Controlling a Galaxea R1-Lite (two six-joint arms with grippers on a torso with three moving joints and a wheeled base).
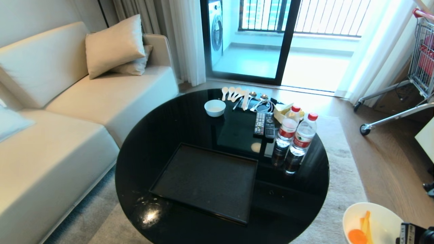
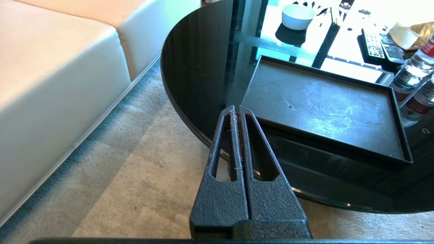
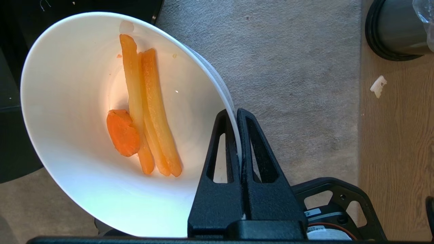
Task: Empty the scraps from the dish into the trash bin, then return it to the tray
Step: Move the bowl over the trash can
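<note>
The dish point(image 3: 84, 101), a deep white bowl, hangs tilted over the carpet off the table's near right side, and shows at the bottom right of the head view point(image 1: 379, 220). Inside lie the scraps point(image 3: 145, 112): one orange carrot chunk and a few pale orange strips. My right gripper point(image 3: 234, 113) is shut on the dish's rim. The steel trash bin point(image 3: 396, 30) with its black base ring stands on the wood floor beyond the carpet, only partly in view. The black tray point(image 1: 203, 183) lies bare on the round black table. My left gripper point(image 2: 236, 109) is shut on nothing, parked by the table's near left edge.
On the table's far side are a small white bowl point(image 1: 215, 107), spoons point(image 1: 237, 93), two remotes point(image 1: 264, 124) and two water bottles point(image 1: 296, 135). A cream sofa point(image 1: 67, 118) runs along the left. A cart point(image 1: 420, 51) stands at the far right. A white scrap point(image 3: 378, 86) lies by the bin.
</note>
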